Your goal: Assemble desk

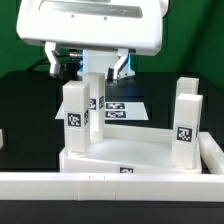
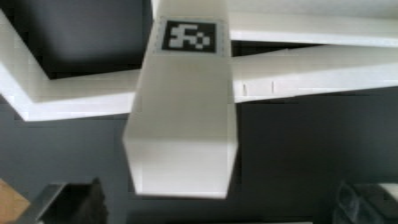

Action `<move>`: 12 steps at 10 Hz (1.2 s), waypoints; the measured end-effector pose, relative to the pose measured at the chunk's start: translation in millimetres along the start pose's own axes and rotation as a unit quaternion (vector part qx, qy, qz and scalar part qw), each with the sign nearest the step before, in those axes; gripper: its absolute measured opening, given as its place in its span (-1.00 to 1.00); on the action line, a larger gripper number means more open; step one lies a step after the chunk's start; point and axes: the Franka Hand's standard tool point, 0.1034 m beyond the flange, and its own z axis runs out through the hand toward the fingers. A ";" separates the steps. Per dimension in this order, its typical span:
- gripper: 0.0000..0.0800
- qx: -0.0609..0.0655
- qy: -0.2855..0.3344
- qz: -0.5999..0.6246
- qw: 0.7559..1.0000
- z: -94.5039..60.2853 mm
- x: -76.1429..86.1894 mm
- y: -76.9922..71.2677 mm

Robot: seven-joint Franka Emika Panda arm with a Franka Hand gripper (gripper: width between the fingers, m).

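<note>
Standing upright on the large white plastic tray-like desk top (image 1: 120, 158), a white block leg (image 1: 76, 115) rises at the exterior view's left, another leg (image 1: 186, 122) at its right. Over the left one the end effector (image 1: 87, 73) hangs wide open, gripping nothing, above the black counter (image 1: 20, 100).

Upright legs (image 1: 77, 115) and (image 1: 187, 125) stand on the desk top (image 1: 130, 152), with open room between them. The jaws stand wide apart, just above a third leg (image 1: 97, 98).
</note>
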 end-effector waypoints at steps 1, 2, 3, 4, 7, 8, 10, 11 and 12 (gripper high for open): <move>0.62 0.003 -0.013 0.001 1.000 0.9 -2.0 -1.6; 0.62 0.003 -0.011 0.000 1.000 1.1 -1.2 -1.5; 0.62 0.007 -0.044 0.001 0.999 4.7 -8.7 -2.1; 0.62 0.016 -0.093 0.004 0.996 5.2 -9.5 -3.1; 0.62 0.028 -0.191 0.016 0.981 4.8 -12.1 5.0; 0.62 0.031 -0.222 0.019 0.974 4.9 -10.7 7.2; 0.62 0.031 -0.254 0.021 0.967 9.2 -9.2 9.8; 0.62 0.029 -0.249 0.019 0.968 12.5 -7.8 9.7; 0.62 0.027 -0.251 0.019 0.967 14.8 -9.6 10.2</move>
